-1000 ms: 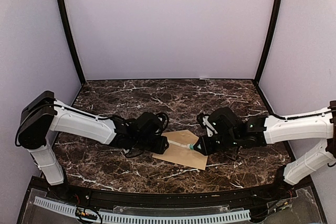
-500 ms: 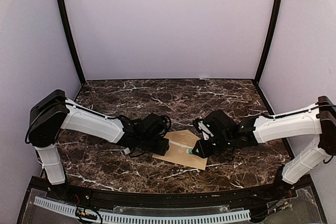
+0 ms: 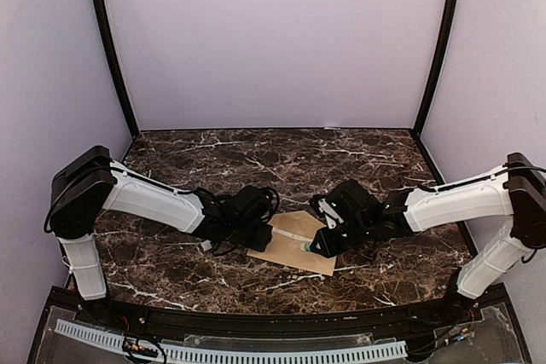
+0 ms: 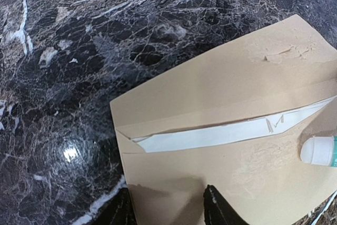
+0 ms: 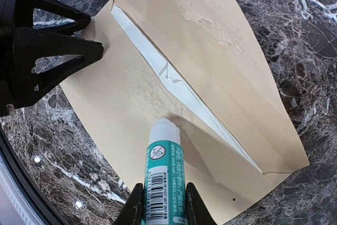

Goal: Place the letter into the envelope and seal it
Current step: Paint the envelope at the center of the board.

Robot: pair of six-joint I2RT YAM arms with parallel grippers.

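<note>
- Clenched right gripper (image 5: 162,197) on glue stick (image 5: 162,164), bottom centre, tip touching envelope (image 5: 221,46).
- Parted left gripper (image 5: 96,36), holding nothing, at envelope's upper-left edge.
- Showed letter (image 5: 138,36) as white strip inside envelope, mid-frame.
- Possibly risked dragging envelope or smearing glue onto letter.

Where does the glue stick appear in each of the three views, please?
Top external: centre, glue stick on the envelope.
Left wrist: right edge, tip only.
Right wrist: bottom centre, between the fingers.
Shared landmark: the letter's white strip in the envelope's opening.
</note>
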